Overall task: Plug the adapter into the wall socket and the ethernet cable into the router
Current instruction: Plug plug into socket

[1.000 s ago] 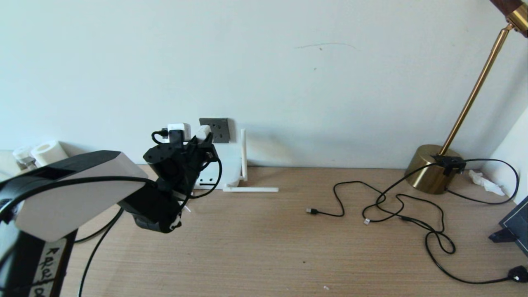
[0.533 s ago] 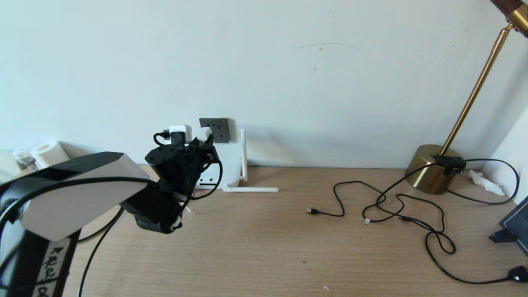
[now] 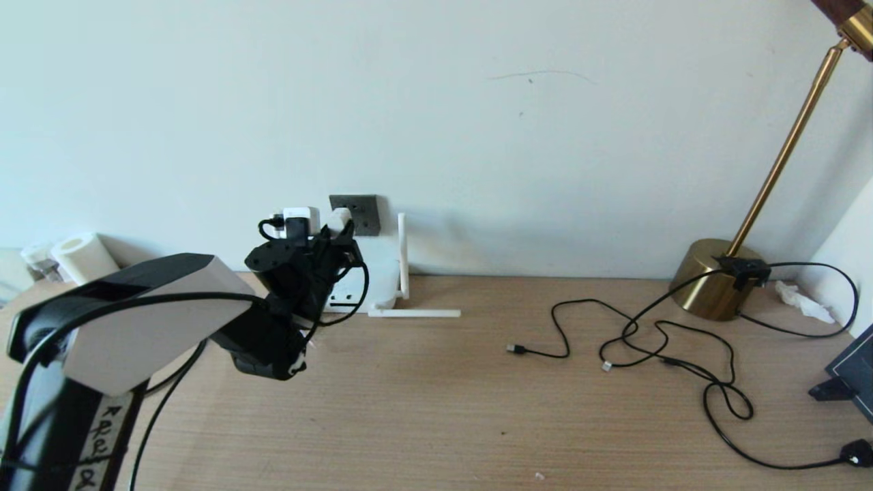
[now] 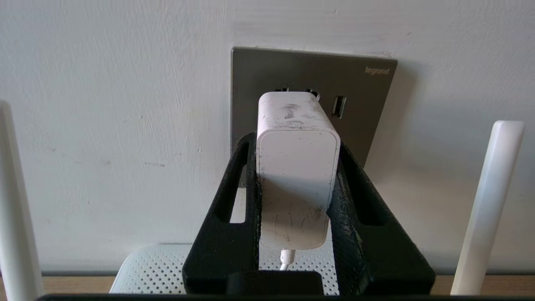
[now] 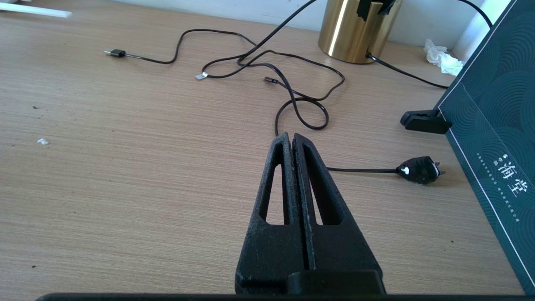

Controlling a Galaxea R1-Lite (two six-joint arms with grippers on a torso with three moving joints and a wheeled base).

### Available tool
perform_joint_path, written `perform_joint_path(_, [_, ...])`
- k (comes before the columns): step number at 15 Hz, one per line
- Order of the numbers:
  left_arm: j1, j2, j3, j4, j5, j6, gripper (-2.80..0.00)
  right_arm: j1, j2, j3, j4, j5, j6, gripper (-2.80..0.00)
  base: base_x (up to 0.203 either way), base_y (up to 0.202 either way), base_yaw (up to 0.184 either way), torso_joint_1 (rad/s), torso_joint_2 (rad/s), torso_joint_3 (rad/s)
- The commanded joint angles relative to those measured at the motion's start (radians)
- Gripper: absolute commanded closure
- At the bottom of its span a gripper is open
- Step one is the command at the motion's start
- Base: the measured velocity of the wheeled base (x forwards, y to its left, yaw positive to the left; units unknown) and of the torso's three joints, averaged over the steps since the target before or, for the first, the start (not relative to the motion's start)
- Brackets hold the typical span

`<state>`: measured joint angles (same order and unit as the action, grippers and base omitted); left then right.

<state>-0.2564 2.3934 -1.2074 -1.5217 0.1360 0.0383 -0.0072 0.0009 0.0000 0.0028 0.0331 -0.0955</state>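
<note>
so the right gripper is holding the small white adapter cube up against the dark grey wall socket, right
Not quite: it is the left gripper that is shut on the small white adapter cube, held up against the dark grey wall socket plate, as the left wrist view shows. The right gripper is shut and holds nothing, above the wooden table.

We list: white adapter (image 4: pixel 297 167), scuffed grey, centre frame; dark grey socket (image 4: pixel 355 96) behind it; black gripper (image 4: pixel 297 200) fingers; white dotted router (image 4: pixel 150 271), lower left; brass lamp base (image 5: pixel 359 29), upper right; dark green wave-patterned box (image 5: pixel 497 117), right edge.
</note>
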Motion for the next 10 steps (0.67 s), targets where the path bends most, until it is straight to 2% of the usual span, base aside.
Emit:
perform_joint_path(1, [0.000, 0.003, -0.007, -0.008, 0.001, 0.000, 0.00, 0.000, 0.001, 0.000, 0.000, 0.001, -0.001, 0.00, 0.000, 0.000, 0.000, 0.000, 0.00, 0.000])
perform_joint_path(10, [0.000, 0.004, -0.019, -0.008, -0.007, 0.017, 0.00, 0.000, 0.001, 0.000, 0.000, 0.001, -0.001, 0.00, 0.000, 0.000, 0.000, 0.000, 0.00, 0.000])
